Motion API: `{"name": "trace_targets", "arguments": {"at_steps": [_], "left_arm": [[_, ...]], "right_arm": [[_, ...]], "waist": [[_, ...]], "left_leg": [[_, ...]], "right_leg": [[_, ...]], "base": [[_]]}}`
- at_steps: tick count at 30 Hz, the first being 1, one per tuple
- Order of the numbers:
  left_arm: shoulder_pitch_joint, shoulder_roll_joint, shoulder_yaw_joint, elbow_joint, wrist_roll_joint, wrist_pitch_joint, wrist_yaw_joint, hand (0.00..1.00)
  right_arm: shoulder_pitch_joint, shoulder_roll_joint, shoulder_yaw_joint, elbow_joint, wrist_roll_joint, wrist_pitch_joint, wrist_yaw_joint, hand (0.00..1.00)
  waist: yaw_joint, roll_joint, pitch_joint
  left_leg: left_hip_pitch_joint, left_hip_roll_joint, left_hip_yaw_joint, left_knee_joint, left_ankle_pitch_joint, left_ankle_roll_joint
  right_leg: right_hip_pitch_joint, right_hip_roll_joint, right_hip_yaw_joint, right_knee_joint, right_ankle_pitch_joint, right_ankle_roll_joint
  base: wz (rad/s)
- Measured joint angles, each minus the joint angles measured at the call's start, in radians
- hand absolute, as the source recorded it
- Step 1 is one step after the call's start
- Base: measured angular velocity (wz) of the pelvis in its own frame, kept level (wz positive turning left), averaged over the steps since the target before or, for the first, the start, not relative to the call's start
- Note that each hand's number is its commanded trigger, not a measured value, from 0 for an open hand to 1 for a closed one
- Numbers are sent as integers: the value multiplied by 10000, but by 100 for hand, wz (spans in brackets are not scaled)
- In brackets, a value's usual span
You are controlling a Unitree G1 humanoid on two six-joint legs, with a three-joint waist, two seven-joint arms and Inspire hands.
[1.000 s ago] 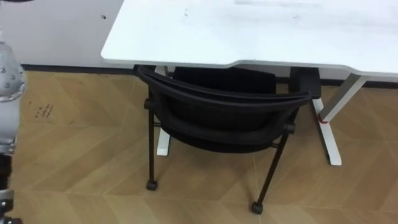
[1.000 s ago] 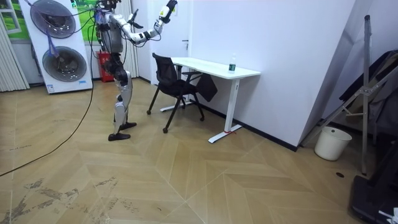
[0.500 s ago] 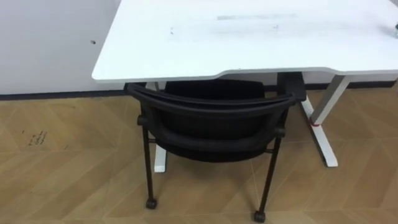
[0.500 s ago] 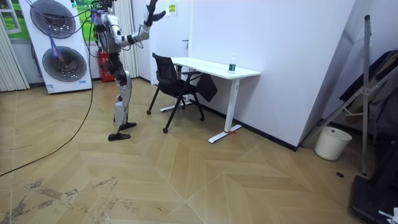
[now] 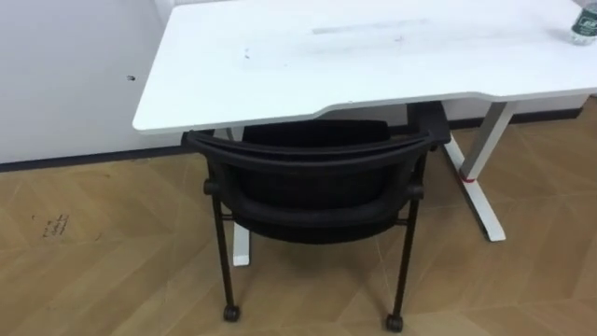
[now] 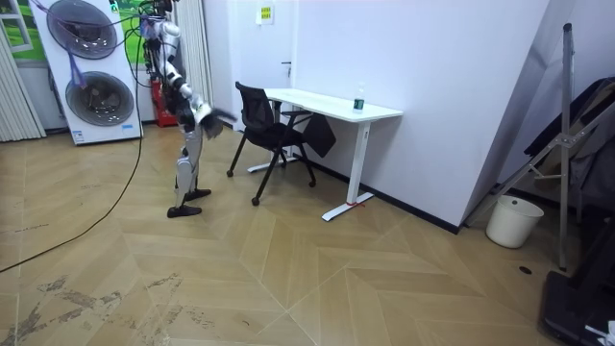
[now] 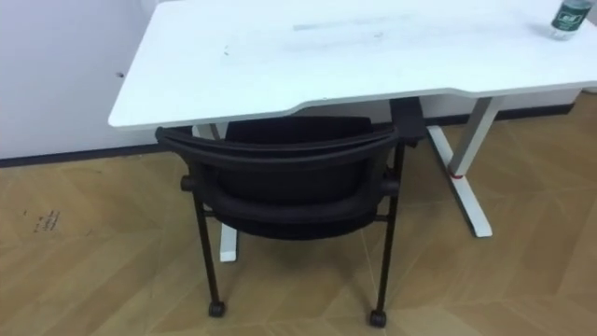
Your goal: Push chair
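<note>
"While the chair [image 5: 312,177] stands at the near edge of the surface [image 5: 373,65], seat only part-way under it and backrest turned toward the robot, what could go wrong?"

"My guess is a skewed push. It rides on small casters [image 5: 230,314], so pressure on one end of the backrest would likely swing it round rather than roll it straight. A chair leg could then knock the white leg [image 5: 485,187] under the surface's right part."

"Anything higher up?"

"The backrest's top rail looks close to the level of the surface's edge. Whether it would clear underneath I cannot tell. If it does not, a hard shove would jolt the surface, and the bottle [image 7: 566,19] at its far right corner might topple. Pushing high on the rail could also tip the chair forward instead of rolling it."

"And the arm?"

"In the room view the robot stands upright on the chair's side of the surface, facing it, with an arm held low and forward at about waist height. A hand [image 6: 219,119] hangs near the backrest; whether it touches I cannot tell. Nor can I tell from the body which hand it is."

"The fingers?"

"Too smeared to read. I cannot tell whether they are straight or curled."
</note>
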Motion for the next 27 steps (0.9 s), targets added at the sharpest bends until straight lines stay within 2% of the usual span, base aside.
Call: {"name": "trace_targets", "arguments": {"at_steps": [2,4,7,9,11,14,15,17,21,27], "left_arm": [[238,-342,-570,1426,-111,146,-886,0],[317,-485,-630,2153,-93,180,-1408,0],[295,-546,-654,3040,5,177,-2031,0],[225,-543,-927,3580,-20,198,-2301,0],[84,-575,-1508,4094,-16,391,-2745,0],[-156,-706,-2384,4453,149,658,-3012,0],[-291,-763,-2542,4477,360,796,-3085,0],[-456,-838,-2762,4452,425,911,-3171,0],[-778,-890,-3402,4418,514,965,-3215,0],[-950,-893,-3798,4200,728,960,-3229,0]], "right_arm": [[-74,285,261,2023,924,165,1215,0],[-118,569,252,2990,1058,159,1962,0],[-156,757,278,4241,1044,176,3081,0],[-256,781,691,4678,1042,313,3488,0],[-464,834,1151,4999,929,561,3958,0],[-823,953,1717,5007,876,693,4179,0],[-952,1030,1986,4983,847,741,4194,0],[-1166,1098,2339,4957,848,764,4247,0],[-1567,1151,3176,4881,1063,774,4503,0],[-1820,1245,3970,4856,1131,806,5201,0]], "waist": [[-83,-53,21],[-89,-86,15],[-173,-66,30],[-226,-49,40],[-252,-58,33],[-266,-85,22],[-264,-84,51],[-251,-124,51],[-239,-143,48],[-246,-176,29]], "left_leg": [[124,-63,-11,-14,-16,-9],[110,-60,10,26,-76,-32],[97,-72,-1,86,-178,-42],[98,-78,3,77,-188,-42],[127,-65,87,64,-192,-49],[155,-27,185,68,-194,-54],[149,-25,187,66,-195,-55],[152,-41,191,54,-197,-53],[86,-74,167,85,-241,-42],[-2,-97,187,112,-264,-18]], "right_leg": [[145,-40,1,-38,-36,20],[158,-30,71,-113,-56,17],[185,-64,-59,-101,-92,17],[184,-76,-52,-92,-107,23],[184,-82,52,-103,-115,22],[161,-73,175,-106,-114,21],[141,-64,201,-115,-115,21],[138,-68,204,-128,-116,23],[132,-74,166,-131,-118,29],[128,-71,74,-140,-118,28]], "base": [[2],[-4],[0],[0],[-9],[-12],[-5],[0],[2],[2]]}}
